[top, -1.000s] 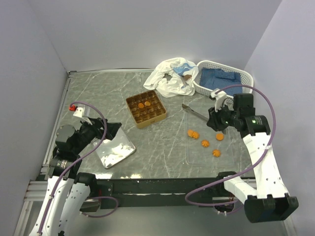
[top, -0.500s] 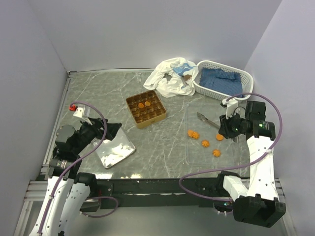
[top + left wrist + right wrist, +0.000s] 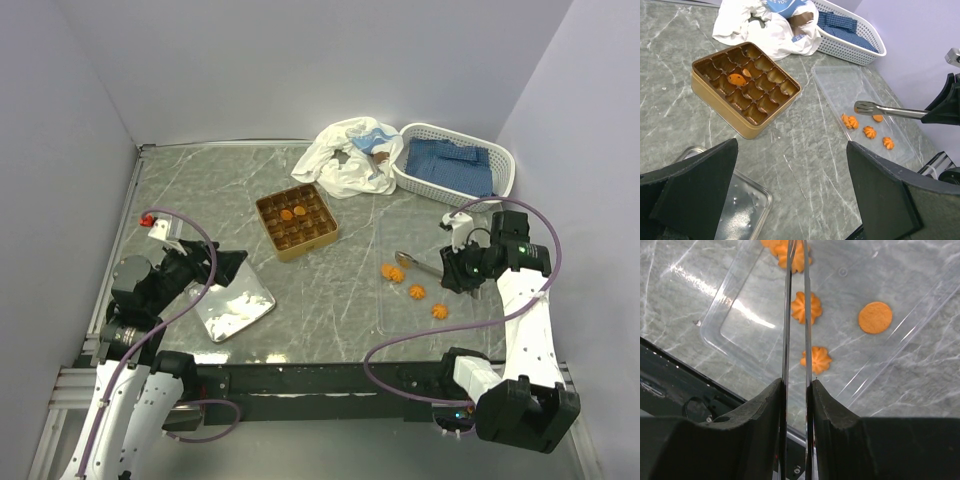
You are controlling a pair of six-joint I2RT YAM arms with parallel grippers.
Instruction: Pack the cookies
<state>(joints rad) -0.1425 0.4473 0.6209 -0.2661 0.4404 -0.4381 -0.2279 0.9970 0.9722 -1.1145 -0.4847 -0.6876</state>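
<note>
Gripping slim metal tongs (image 3: 890,110), right gripper (image 3: 796,387) over scalloped orange cookies (image 3: 805,307); left gripper (image 3: 792,165) agape.

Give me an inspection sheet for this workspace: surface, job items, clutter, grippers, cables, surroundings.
Surface: grey marbled table.
Job's things: cookies lie loose on a clear tray; at least one sits in the divided tin.
Clutter: crumpled white bag, basket holding blue cloth, metal tray, small red item.
Grippers: right gripper shut on tongs reaching over the clear tray; left gripper open, holding nothing.
Cables: purple cables loop off both arms.
Surroundings: plain lavender walls; nothing else seen.
</note>
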